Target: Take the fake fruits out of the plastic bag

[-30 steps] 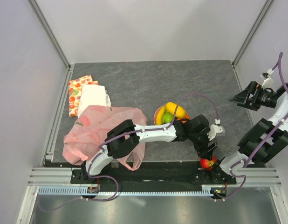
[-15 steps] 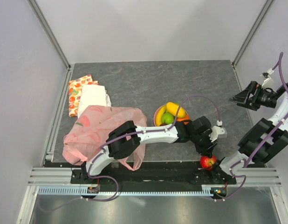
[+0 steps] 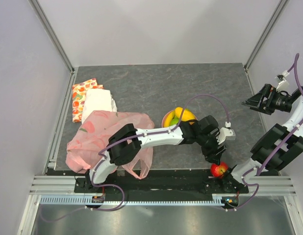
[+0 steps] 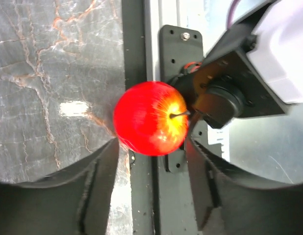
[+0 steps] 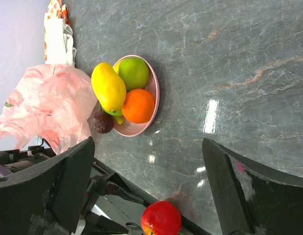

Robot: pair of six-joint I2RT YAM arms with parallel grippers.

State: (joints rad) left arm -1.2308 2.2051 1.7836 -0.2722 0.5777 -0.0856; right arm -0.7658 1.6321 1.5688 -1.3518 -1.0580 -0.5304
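Six fake fruits can be counted outside the plastic bag, which lies crumpled on the near left part of the table, partly under the left arm. Four of them are piled on a pink plate near the middle of the table: a yellow mango, a green apple, an orange and a yellow banana. A dark plum sits at the plate's rim on the side facing the bag. A yellow-green bit shows under the mango, perhaps another fruit, though too little of it shows to tell. The sixth, a red apple, rests at the near edge of the table, right against the right arm's base, with its stem pointing at that base. The left arm reaches across to it, and the left fingers stand apart on either side of the apple, not clamped on it. The right arm is held high at the right side, and the right fingers are spread wide with nothing between them. A fruit-printed cloth and a white cloth lie just beyond the bag.
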